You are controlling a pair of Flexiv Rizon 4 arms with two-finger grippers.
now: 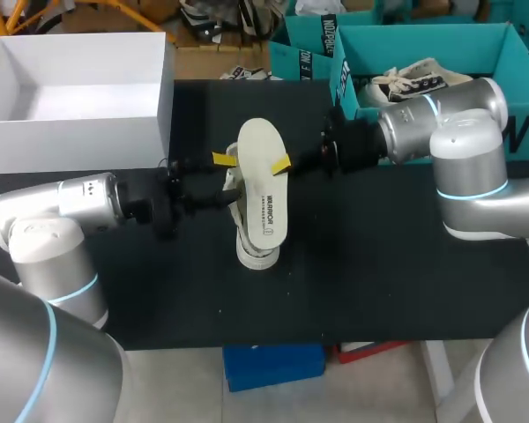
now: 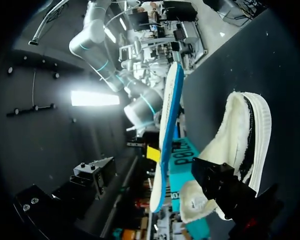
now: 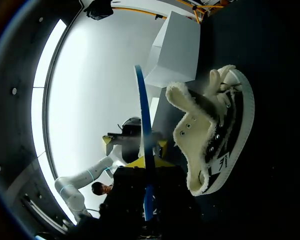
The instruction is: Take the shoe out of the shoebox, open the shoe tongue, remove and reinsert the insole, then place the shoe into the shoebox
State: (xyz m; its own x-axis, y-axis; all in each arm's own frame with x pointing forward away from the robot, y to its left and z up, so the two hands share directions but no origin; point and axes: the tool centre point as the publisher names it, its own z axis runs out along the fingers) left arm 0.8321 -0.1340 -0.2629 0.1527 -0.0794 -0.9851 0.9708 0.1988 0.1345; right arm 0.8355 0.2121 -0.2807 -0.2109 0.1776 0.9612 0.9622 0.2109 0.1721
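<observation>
On the head view you have the white shoebox [image 1: 70, 145] standing open at the far left corner of the black worktop [image 1: 379, 264], well apart from the shoe [image 1: 256, 251], which sits mid-worktop with its rounded heel pointing back toward the robot. The insole [image 1: 264, 194] is out of the shoe and held just above it, its pale printed face up, covering most of the shoe. Your right gripper [image 1: 282, 165] comes in from the right and is clamped on the insole's right edge. Your left gripper [image 1: 227, 179] comes in from the left with its fingers spread wide, one yellow tip just beside the insole's left edge, the other finger lower, at the shoe's opening. On the left wrist view you see the insole edge-on with its blue underside toward the shoe, and one black finger [image 2: 222, 187] lying against the fleecy lining at the shoe's collar; its tip is hidden. On the right wrist view the insole's thin blue edge runs straight out from between your yellow tips, which press it from both faces, the fleece-lined shoe lies beside it on the worktop, and the shoebox stands beyond.
</observation>
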